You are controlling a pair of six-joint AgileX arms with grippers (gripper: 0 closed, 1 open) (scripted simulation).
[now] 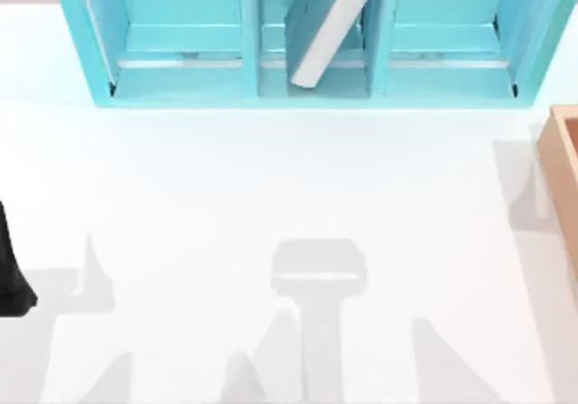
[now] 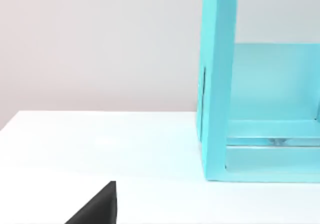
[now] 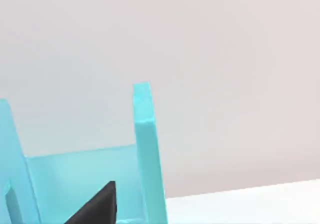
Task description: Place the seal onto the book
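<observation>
The book (image 1: 327, 24) leans tilted in the middle compartment of the light-blue shelf unit (image 1: 181, 92) at the far edge of the surface (image 1: 271, 178), its white page edge turned outward; nothing rests on its cover, so by my reading the task is barely begun — the seal has yet to be picked up and carried over, and I cannot place it from these views. The left arm (image 1: 11, 277) sits at the left edge of the surface, well apart from the shelf; one dark finger tip (image 2: 97, 206) shows in the left wrist view with the shelf's side wall ahead of it and bare surface between; whether those fingers are spread or pressed together I cannot tell. In the right wrist view a dark finger tip (image 3: 97, 206) appears against an upright shelf wall, and its state is likewise unclear. A tan box edge (image 1: 562, 178) stands at the right side. The middle of the surface is wide and bare — good room for moving; the shelf dividers crowd the tilted book, leaving a tight, sloping landing place.
</observation>
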